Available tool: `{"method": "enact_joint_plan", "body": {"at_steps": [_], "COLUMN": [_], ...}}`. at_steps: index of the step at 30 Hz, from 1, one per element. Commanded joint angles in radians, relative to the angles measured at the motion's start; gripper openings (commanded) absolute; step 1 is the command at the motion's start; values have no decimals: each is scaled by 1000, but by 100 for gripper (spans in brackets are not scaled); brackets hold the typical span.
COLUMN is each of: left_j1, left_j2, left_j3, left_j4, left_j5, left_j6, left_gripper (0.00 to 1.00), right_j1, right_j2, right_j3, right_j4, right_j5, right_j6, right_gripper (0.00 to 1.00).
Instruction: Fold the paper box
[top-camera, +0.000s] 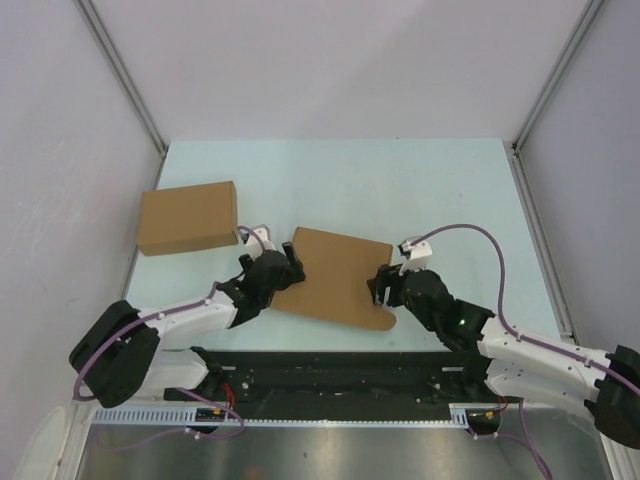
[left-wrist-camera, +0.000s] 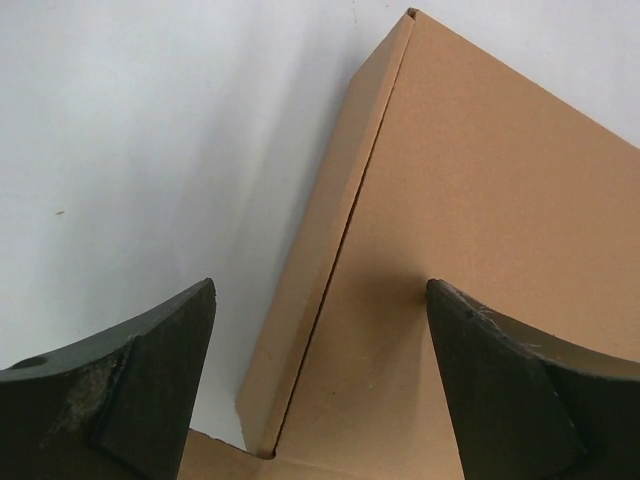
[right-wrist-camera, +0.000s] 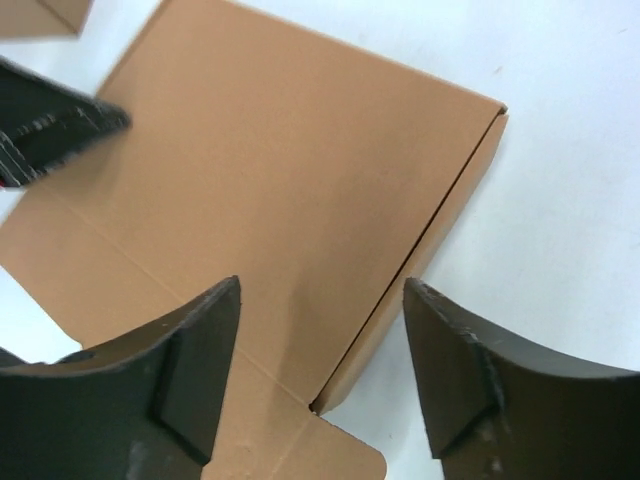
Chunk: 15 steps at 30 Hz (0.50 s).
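Jaws wide open over paper box (top-camera: 335, 280)

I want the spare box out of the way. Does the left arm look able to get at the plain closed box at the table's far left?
Probably yes. The left gripper is open and holds nothing, and the plain box lies just beyond it, with only bare table between.
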<state>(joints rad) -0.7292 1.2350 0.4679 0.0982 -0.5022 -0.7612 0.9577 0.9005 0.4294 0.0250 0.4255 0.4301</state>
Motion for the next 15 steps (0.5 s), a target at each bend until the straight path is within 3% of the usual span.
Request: {"method": "enact_joint_plan", "body": {"at_steps": [1,10,15], "left_j1": [8,10,11], "left_j2": [67,46,-8], "left_j3": [-29,-95,-153], "left_j4": [18,84,136], "left_j5": [68,80,91], "left_j6": [-68,-95,-105], "left_gripper": [89,87,87], "right_j1": [-63,-345,-405], "right_j2": [-69,14,95], "right_j3": [34,-30,-89], "right_j4": [-63,68,200], "right_j5": [-10,-356,-548], "right_j6": [77,199,288], "right_gripper": [74,81,82]}}
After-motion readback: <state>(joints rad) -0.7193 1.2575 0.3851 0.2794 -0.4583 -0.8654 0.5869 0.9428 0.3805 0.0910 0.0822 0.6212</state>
